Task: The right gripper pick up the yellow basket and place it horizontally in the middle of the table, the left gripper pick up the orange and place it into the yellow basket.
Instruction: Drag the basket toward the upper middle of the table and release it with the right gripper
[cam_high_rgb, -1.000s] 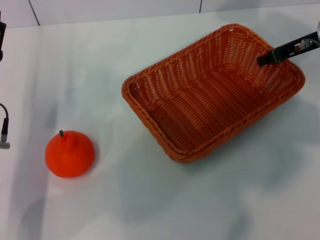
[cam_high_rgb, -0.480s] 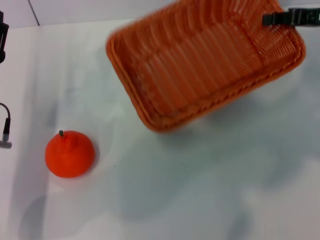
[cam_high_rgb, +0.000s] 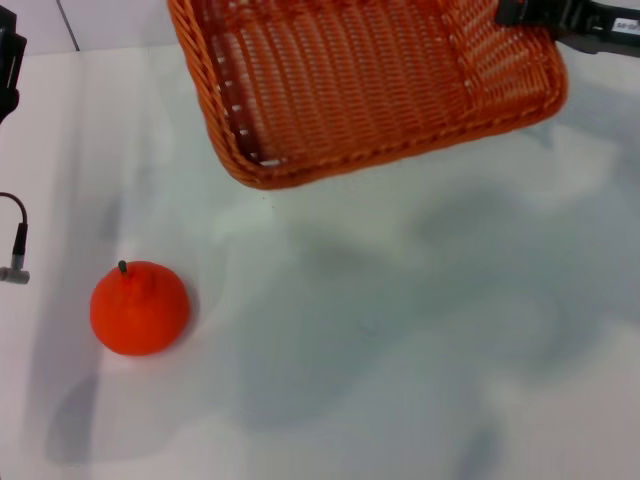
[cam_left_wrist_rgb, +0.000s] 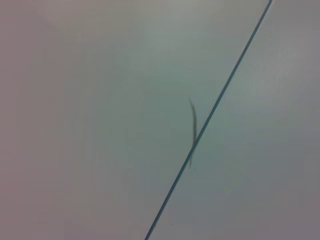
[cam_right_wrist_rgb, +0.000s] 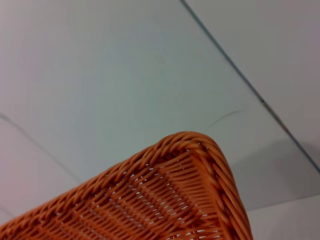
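The basket (cam_high_rgb: 370, 80), orange-brown wicker, hangs tilted in the air above the far side of the table (cam_high_rgb: 400, 350), its near rim low. My right gripper (cam_high_rgb: 530, 14) at the top right is shut on the basket's far right rim. A corner of the basket (cam_right_wrist_rgb: 165, 200) fills the bottom of the right wrist view. The orange (cam_high_rgb: 139, 307), with its dark stem up, sits on the table at the near left. My left gripper (cam_high_rgb: 8, 60) is at the far left edge, apart from the orange, with its cable connector (cam_high_rgb: 15, 262) hanging below.
A dark seam (cam_left_wrist_rgb: 210, 120) crosses the white surface in the left wrist view. The basket's shadow (cam_high_rgb: 420, 260) falls on the middle of the table.
My right gripper has lifted the basket off the table and carried it up and to the left, tilting it. The orange and left arm have stayed put.
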